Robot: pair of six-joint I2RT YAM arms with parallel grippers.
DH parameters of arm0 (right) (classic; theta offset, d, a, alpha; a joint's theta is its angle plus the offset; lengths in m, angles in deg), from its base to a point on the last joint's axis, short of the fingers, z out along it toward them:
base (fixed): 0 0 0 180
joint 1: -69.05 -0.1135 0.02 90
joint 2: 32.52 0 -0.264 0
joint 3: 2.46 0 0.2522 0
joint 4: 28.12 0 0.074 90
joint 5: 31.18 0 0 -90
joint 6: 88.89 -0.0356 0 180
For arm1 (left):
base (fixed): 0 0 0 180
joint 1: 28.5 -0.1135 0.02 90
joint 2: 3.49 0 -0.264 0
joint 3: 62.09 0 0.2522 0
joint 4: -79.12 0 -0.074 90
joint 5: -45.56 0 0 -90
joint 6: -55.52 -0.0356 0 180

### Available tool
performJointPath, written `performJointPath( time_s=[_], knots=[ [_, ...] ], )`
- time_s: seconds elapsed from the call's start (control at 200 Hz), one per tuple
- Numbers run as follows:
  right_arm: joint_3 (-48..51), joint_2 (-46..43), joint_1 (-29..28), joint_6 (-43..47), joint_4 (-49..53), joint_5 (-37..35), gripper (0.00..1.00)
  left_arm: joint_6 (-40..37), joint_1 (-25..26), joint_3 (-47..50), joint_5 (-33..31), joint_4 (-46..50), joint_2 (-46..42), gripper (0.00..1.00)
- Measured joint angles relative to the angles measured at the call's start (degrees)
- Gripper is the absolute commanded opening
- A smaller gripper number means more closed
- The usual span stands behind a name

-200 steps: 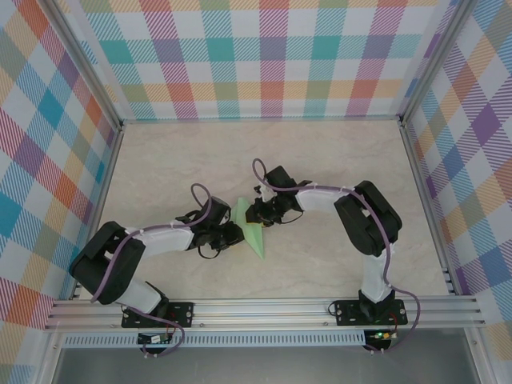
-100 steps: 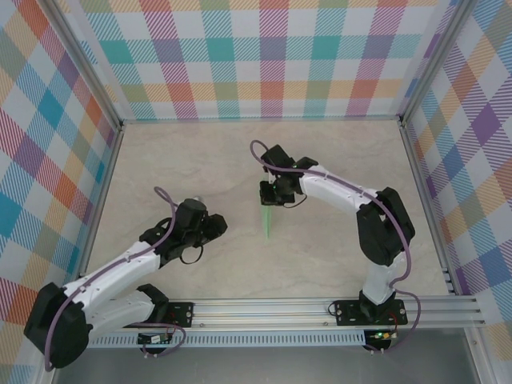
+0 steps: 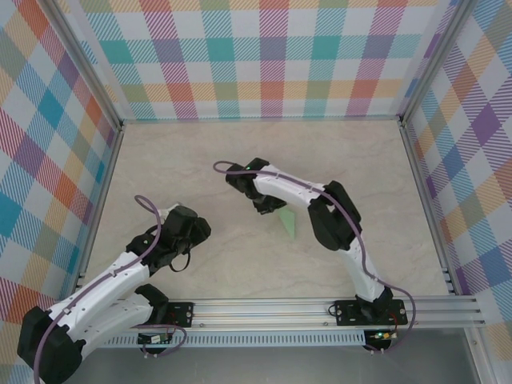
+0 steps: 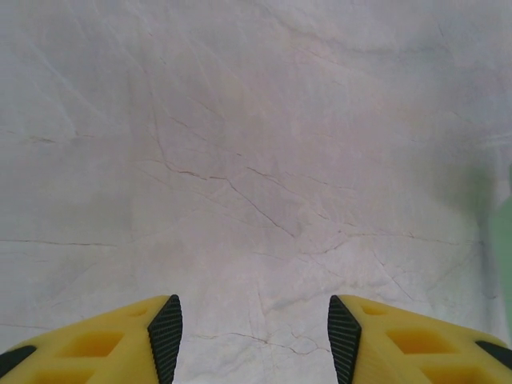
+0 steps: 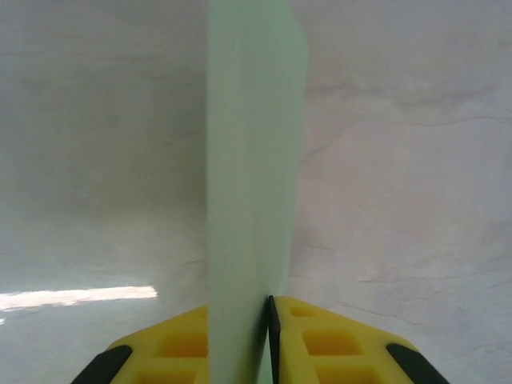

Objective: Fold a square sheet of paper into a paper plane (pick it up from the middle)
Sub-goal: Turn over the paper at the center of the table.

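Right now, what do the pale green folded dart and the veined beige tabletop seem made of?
Pale mint-green folded dart: thin matte paper, going by its sharp crease and sheet-thin edge. Veined beige tabletop: smooth marble-look surface, fine dark veins, slight sheen; stone or printed laminate, cannot tell.

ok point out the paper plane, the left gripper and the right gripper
paper plane (image 5: 252, 160), right wrist view, on its flat folded side
left gripper (image 4: 253, 318), left wrist view, midway between its open fingertips
right gripper (image 5: 266, 314), right wrist view, between the fingertips pinching the plane
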Motion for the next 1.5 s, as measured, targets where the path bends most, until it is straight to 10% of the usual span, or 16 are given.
performJointPath(
  time_s=[0.26, 0.525, 0.785, 1.175, 1.5],
  knots=[
    [0.2, 1.3, -3.8, 0.9, -8.0, 16.2, 0.61, 1.0, 0.0, 0.0, -1.2, 2.2, -1.3, 0.56],
    [16.7, -18.6, -1.3, 1.2, -21.8, 27.0, 1.00, 0.8, -0.3, 0.0, 0.4, 1.5, 1.0, 0.60],
    [38.3, -39.7, 11.8, -2.9, -37.2, 35.8, 0.85, -1.9, -0.4, -2.2, 8.9, -3.6, 11.5, 0.62],
    [48.0, -35.5, 12.4, -3.1, -45.3, 48.8, 0.25, -4.1, -0.4, -7.4, 19.4, -10.1, 24.3, 0.63],
    [47.9, -33.6, 12.4, -2.1, -49.9, 58.8, 0.02, -4.2, -0.4, -10.3, 22.1, -11.6, 30.3, 0.63]
  ],
)
